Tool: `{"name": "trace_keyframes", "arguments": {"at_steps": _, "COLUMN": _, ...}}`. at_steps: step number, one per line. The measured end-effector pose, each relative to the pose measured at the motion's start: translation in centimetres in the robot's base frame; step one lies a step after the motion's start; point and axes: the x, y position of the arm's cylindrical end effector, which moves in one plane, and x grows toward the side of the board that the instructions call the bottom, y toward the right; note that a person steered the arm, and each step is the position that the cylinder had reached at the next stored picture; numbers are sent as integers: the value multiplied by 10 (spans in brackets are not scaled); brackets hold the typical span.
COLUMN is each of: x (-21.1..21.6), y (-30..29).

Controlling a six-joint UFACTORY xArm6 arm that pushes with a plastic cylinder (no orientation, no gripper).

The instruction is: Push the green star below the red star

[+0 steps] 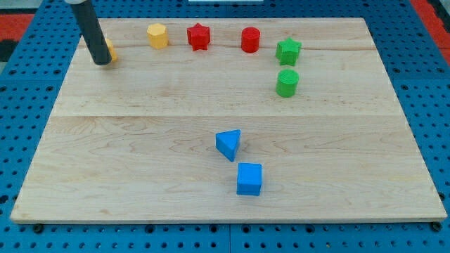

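The green star (288,50) lies near the view's top, right of centre. The red star (199,36) lies at the view's top, left of centre, well to the left of the green star. My tip (102,62) rests at the view's upper left, touching a yellow block (110,51) that the rod mostly hides. The tip is far to the left of both stars.
A yellow hexagon block (158,35) sits left of the red star. A red cylinder (250,39) sits between the stars. A green cylinder (287,82) sits just below the green star. A blue triangle (228,144) and a blue cube (249,178) lie lower centre.
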Motion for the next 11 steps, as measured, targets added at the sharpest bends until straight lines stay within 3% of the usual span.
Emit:
{"name": "trace_keyframes", "arguments": {"at_steps": 2, "x": -38, "y": 0}}
{"name": "trace_keyframes", "arguments": {"at_steps": 3, "x": 23, "y": 4}}
{"name": "trace_keyframes", "arguments": {"at_steps": 4, "x": 66, "y": 75}}
{"name": "trace_keyframes", "arguments": {"at_steps": 5, "x": 79, "y": 160}}
{"name": "trace_keyframes", "arguments": {"at_steps": 7, "x": 41, "y": 312}}
{"name": "trace_keyframes", "arguments": {"at_steps": 9, "x": 23, "y": 412}}
{"name": "trace_keyframes", "arguments": {"at_steps": 10, "x": -14, "y": 428}}
{"name": "trace_keyframes", "arguments": {"at_steps": 11, "x": -33, "y": 408}}
